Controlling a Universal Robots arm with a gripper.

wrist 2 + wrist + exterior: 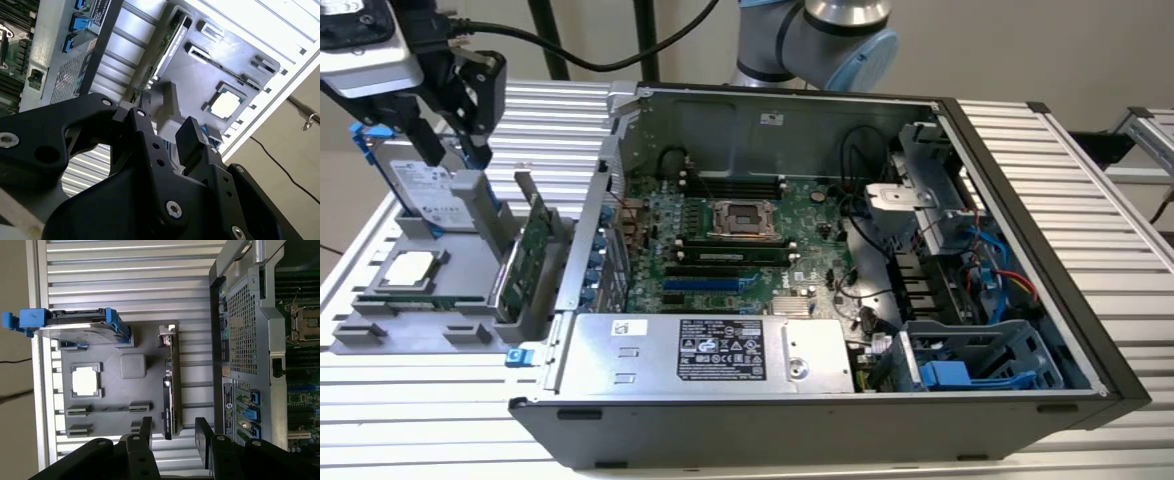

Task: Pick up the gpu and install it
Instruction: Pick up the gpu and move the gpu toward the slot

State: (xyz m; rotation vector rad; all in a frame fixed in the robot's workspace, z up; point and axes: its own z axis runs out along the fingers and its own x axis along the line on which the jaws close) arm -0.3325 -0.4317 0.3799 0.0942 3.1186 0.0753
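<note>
The gpu [523, 258] is a thin green card standing on edge in a slot of the grey parts holder [414, 325], at the exterior view's left, just outside the open computer case [1014, 250]. In the first wrist view the gpu [172, 385] shows edge-on, running straight toward the gap between my fingers. My gripper [460, 158] hangs open above the holder, apart from the card, with nothing held. Both wrist views show the two black fingers spread, the gripper [174, 431] in line with the card and the gripper [165, 127] over the card's edge [159, 60].
A silver hard drive in a blue frame [427, 195] stands at the holder's far end, and a processor chip [411, 266] lies flat beside it. Inside the case sit the large green motherboard [734, 240] and a grey power supply [707, 350]. The case wall rises right next to the gpu.
</note>
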